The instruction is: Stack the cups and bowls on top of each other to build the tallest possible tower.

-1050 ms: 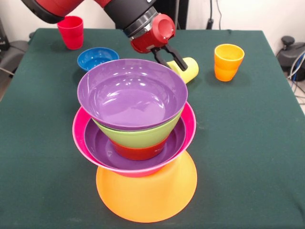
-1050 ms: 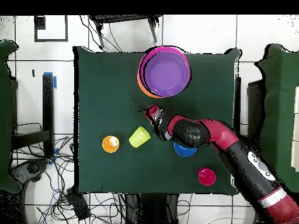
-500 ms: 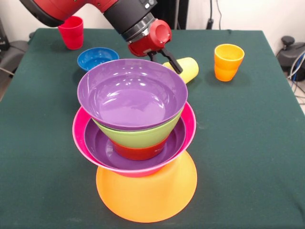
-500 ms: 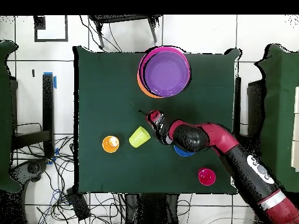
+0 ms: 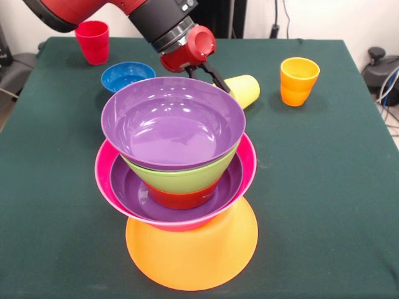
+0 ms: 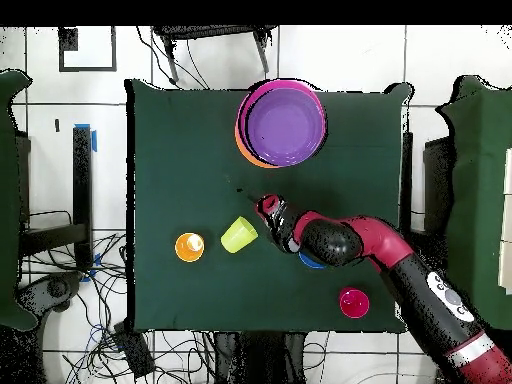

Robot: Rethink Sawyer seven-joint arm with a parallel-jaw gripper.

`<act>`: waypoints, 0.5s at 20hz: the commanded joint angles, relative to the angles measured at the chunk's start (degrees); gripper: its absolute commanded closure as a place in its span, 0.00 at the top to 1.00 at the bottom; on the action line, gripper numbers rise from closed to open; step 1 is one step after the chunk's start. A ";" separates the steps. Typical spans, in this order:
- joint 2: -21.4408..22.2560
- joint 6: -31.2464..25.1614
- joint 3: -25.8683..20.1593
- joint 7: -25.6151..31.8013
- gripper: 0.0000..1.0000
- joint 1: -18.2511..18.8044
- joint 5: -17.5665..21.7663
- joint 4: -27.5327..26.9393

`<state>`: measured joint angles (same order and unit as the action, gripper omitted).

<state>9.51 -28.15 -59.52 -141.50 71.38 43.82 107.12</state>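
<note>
Hovering jaws — beside tipped yellow cup [image 5: 243,90]

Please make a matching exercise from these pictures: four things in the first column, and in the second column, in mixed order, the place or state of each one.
Things:
1. yellow cup
2. orange cup
3. blue bowl
4. upper purple bowl

Places or states:
A. standing upright, alone on the cloth
B. at the top of the tower
C. lying on its side
D. on the cloth beside the red cup, outside the pile

Right pairs: 1-C, 2-A, 3-D, 4-B
</note>
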 commanded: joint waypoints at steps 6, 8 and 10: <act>-3.62 -3.20 5.64 15.71 1.00 -1.98 3.96 0.77; -4.30 -3.10 5.82 15.76 1.00 -2.04 4.00 0.81; -4.63 -2.83 6.01 15.64 1.00 -2.01 4.24 1.08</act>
<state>8.19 -28.15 -59.06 -141.50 71.37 43.97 108.00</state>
